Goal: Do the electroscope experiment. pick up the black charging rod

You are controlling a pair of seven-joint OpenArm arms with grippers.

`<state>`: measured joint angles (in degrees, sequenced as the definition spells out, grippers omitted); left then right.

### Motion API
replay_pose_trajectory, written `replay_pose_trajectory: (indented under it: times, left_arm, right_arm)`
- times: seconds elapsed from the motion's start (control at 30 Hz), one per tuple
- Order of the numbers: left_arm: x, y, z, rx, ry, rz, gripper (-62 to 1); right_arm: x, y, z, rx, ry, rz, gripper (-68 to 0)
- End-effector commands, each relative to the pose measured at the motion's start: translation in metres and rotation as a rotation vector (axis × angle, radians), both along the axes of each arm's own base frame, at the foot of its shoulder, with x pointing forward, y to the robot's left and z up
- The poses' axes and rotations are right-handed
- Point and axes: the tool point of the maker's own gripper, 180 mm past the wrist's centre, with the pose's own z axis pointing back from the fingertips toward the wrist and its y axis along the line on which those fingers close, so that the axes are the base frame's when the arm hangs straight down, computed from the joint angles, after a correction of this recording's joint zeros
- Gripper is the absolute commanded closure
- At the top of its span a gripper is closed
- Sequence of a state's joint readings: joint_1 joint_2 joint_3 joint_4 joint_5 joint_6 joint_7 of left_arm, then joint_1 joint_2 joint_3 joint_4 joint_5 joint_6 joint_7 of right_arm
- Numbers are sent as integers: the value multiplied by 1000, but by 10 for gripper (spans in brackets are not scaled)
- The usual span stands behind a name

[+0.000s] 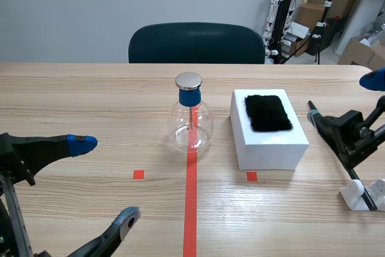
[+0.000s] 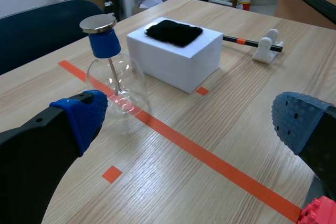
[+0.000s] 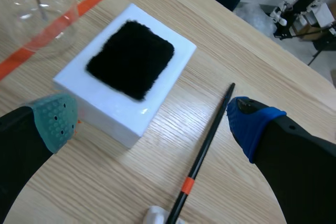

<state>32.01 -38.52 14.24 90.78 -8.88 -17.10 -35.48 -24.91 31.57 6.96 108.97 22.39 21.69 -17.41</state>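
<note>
While both arms hang low over the wooden table (image 1: 90,88), I see the right gripper (image 3: 152,124) with fingers wide apart. The thin black charging rod with an orange band (image 3: 206,141) lies between them, nearer the blue pad. At the scene's lower right it rests on a small white stand (image 1: 360,198), beside the white block topped with black fur (image 1: 271,145). The left gripper (image 1: 103,180), lower left, gapes empty.

Bright, even light from above. Small glints sit on the flask (image 2: 118,85) ahead of the left gripper (image 2: 191,119); the box (image 2: 178,59) casts a soft shadow on the table (image 2: 236,103).
</note>
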Motion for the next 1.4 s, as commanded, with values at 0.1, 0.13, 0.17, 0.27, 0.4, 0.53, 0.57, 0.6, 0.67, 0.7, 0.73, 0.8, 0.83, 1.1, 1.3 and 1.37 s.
replay_pose_trajectory:
  times: [0.1, 0.13, 0.17, 0.27, 0.4, 0.53, 0.57, 0.6, 0.67, 0.7, 0.73, 0.8, 0.83, 1.1, 1.3, 1.37]
  left_arm:
    - [21, 16, -12, -14, -15, 79, -623]
    - [24, 20, -15, -22, -20, 92, -623]
    - [25, 24, -17, -31, -26, 103, -623]
    - [28, 36, -17, -66, -59, 126, -623]
    - [30, 49, -21, -80, -80, 151, -623]
    - [34, 64, -24, -93, -107, 180, -623]
    - [35, 68, -24, -98, -116, 186, -623]
    - [35, 72, -25, -104, -120, 192, -623]
    - [36, 78, -26, -115, -130, 196, -623]
    - [37, 80, -27, -119, -133, 189, -623]
    - [36, 82, -29, -120, -130, 181, -623]
    - [36, 83, -31, -125, -128, 153, -623]
    - [36, 84, -32, -126, -126, 139, -623]
    - [46, 102, -36, -152, -115, 141, -623]
    - [46, 104, -43, -145, -121, 116, -623]
    - [46, 104, -46, -149, -120, 121, -623]
  right_arm:
    - [14, -4, -10, -14, 96, -56, -576]
    - [18, -8, -15, -17, 120, -90, -576]
    - [21, -12, -19, -18, 142, -120, -576]
    - [31, -22, -30, 2, 195, -194, -576]
    - [40, -33, -42, 73, 253, -277, -576]
    - [43, -41, -56, 114, 329, -333, -576]
    - [43, -42, -58, 121, 349, -343, -576]
    - [44, -44, -61, 128, 372, -354, -576]
    - [45, -48, -67, 127, 412, -375, -576]
    - [45, -51, -70, 123, 441, -388, -576]
    - [44, -54, -73, 116, 471, -400, -576]
    - [46, -60, -76, 110, 513, -423, -576]
    - [48, -63, -75, 111, 522, -436, -576]
    - [61, -85, -89, 154, 596, -526, -576]
    - [61, -93, -104, 147, 694, -578, -576]
    - [58, -97, -106, 108, 727, -596, -576]
